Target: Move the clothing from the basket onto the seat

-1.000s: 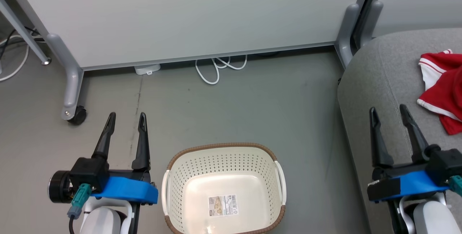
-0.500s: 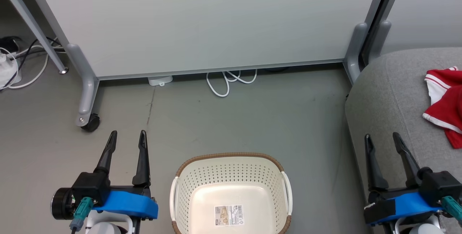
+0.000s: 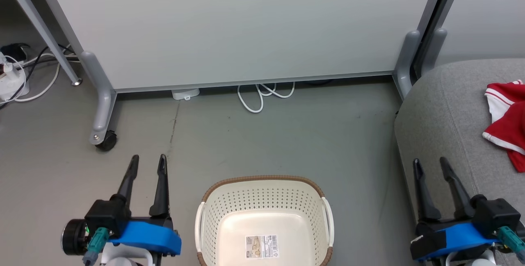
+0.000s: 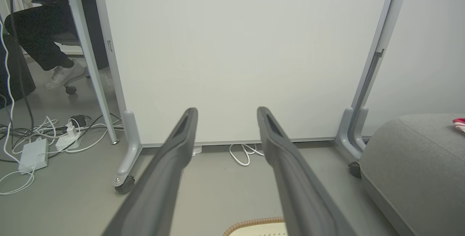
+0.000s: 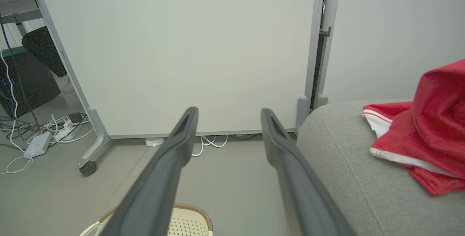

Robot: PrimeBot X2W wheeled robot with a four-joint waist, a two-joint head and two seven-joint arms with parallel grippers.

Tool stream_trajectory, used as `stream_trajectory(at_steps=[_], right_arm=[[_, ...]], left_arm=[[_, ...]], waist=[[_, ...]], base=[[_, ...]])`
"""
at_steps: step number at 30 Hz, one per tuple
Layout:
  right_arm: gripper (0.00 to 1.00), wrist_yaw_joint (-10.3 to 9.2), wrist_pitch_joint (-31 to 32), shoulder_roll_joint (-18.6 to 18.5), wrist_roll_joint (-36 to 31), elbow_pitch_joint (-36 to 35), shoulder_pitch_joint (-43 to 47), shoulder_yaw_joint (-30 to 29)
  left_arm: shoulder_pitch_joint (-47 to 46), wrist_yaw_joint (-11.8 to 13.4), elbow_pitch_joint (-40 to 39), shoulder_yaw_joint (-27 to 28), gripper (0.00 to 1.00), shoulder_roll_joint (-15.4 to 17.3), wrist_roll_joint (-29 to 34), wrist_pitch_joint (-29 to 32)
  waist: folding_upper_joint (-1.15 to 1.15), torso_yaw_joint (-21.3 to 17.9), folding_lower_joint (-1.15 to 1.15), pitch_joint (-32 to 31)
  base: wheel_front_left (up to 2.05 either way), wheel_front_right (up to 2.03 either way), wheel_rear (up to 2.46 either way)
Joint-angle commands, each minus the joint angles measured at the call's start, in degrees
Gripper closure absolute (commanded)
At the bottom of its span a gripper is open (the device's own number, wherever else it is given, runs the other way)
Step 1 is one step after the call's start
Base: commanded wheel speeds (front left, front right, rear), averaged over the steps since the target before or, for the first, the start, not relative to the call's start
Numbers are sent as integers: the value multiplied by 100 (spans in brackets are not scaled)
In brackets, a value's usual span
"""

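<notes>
clothing (image 3: 510, 120) is lying on the seat (image 3: 443, 126), the basket (image 3: 262, 194) sitting empty. since a moment ago the head's view and both arms are shifting; left end effector (image 3: 148, 158) and right end effector (image 3: 429, 160) are hanging open, empty, so the job is looking done.

Head view down over basket (image 3: 262, 195), wrist views low, facing panel (image 4: 236, 54); all share seat (image 3: 443, 110), probably basket rim

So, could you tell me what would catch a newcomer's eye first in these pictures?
The red clothing stands out most, lying crumpled on the grey seat at the right edge of the head view. Next is the cream basket on the floor at bottom centre, with just a label inside. The left gripper and right gripper flank it, both open and holding nothing.
</notes>
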Motion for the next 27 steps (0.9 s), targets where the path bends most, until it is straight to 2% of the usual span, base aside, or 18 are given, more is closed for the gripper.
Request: stream_trajectory(at_steps=[1,4,13,27], right_arm=[[100,0,1,1,1,35,2,1],[100,0,18,14,11,203,53,3],[100,0,382,12,1395,229,-19,-51],[100,0,715,10,2786,223,-68,-73]], left_arm=[[10,0,28,-3,100,0,-7,3],[150,0,179,-12,100,-4,-19,22],[111,-6,120,118,100,8,-1395,353],[70,-14,58,256,100,18,-2762,690]], waist=[[-1,0,0,-1],[-1,0,0,-1],[-1,-47,0,-24],[-1,-101,0,-51]], base=[[0,0,0],[0,0,0],[0,0,0],[0,0,0]])
